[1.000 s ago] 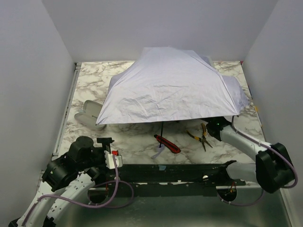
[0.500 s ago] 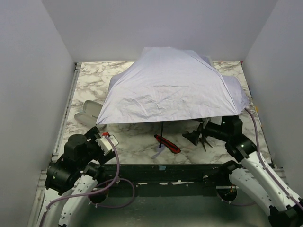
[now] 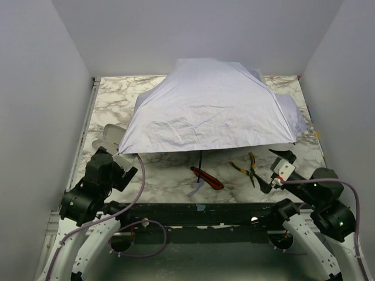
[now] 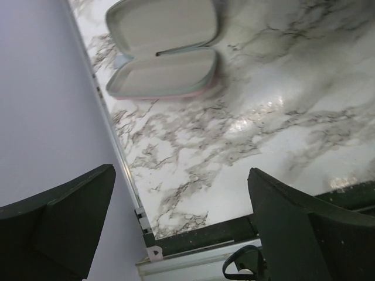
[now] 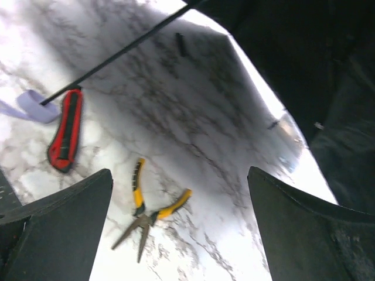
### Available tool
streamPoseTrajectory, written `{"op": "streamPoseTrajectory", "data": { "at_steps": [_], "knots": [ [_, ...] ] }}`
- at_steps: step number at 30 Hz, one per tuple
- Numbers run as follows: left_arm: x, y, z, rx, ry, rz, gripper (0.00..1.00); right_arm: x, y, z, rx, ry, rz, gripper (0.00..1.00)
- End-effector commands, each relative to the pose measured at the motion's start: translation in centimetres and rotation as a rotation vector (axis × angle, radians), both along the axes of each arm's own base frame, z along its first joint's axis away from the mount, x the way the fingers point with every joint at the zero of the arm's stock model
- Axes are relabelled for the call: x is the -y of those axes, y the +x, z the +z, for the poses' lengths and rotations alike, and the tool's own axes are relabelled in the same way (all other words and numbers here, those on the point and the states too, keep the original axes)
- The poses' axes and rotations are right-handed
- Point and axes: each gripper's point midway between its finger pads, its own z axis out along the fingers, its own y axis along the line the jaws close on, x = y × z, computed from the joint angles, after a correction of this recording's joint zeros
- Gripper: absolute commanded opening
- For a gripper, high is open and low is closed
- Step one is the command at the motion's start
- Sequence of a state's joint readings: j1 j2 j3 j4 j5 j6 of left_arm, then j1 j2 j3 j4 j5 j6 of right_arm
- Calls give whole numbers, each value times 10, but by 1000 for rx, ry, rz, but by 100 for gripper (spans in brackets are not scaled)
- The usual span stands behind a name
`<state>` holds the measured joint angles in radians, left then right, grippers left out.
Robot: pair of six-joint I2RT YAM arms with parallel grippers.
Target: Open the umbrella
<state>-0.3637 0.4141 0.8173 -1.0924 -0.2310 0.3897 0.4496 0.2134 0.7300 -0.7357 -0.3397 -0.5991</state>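
The umbrella (image 3: 211, 108) stands open on the marble table, its pale lavender canopy spread over the middle and back. Its thin black shaft (image 3: 201, 159) slants down to the lavender handle (image 3: 195, 188) on the table. The right wrist view shows the black lining (image 5: 304, 52), the shaft (image 5: 117, 54) and the handle (image 5: 29, 108). My left gripper (image 3: 121, 167) is open and empty near the canopy's front left corner, seen open in its wrist view (image 4: 181, 222). My right gripper (image 3: 266, 181) is open and empty, high at the front right, clear of the umbrella, also open in its wrist view (image 5: 181, 234).
An open glasses case (image 3: 108, 137) lies at the left, partly under the canopy, and shows in the left wrist view (image 4: 161, 50). A red box cutter (image 3: 207, 178) lies beside the handle. Yellow-handled pliers (image 3: 249, 167) lie in front of my right gripper (image 5: 146, 208).
My right arm has drawn back from under the canopy's front right edge toward the near right. My left arm has lifted and swung toward the glasses case. The umbrella has not moved.
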Motion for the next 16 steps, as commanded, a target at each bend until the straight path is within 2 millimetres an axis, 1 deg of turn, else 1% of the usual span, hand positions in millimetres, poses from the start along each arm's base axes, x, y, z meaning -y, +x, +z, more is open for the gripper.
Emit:
{"op": "streamPoseTrajectory", "data": {
  "at_steps": [1,4,7,9,11,13,16],
  "knots": [
    [-33,6,12,150,21,219,98,42,0,15,34,18,-229,100],
    [-44,4,16,210,12,288,98,62,-1,21,34,41,-342,100],
    [-54,2,28,287,7,343,99,77,-5,23,52,13,-405,100],
    [-59,2,36,325,11,371,98,79,-11,24,39,10,-407,100],
    [-61,2,39,341,11,381,98,74,-18,17,2,-14,-363,100],
    [-61,2,38,349,8,380,99,74,-23,10,-23,-39,-349,100],
    [-58,2,34,335,-10,370,99,77,-27,9,-41,-56,-357,100]
  ]
}}
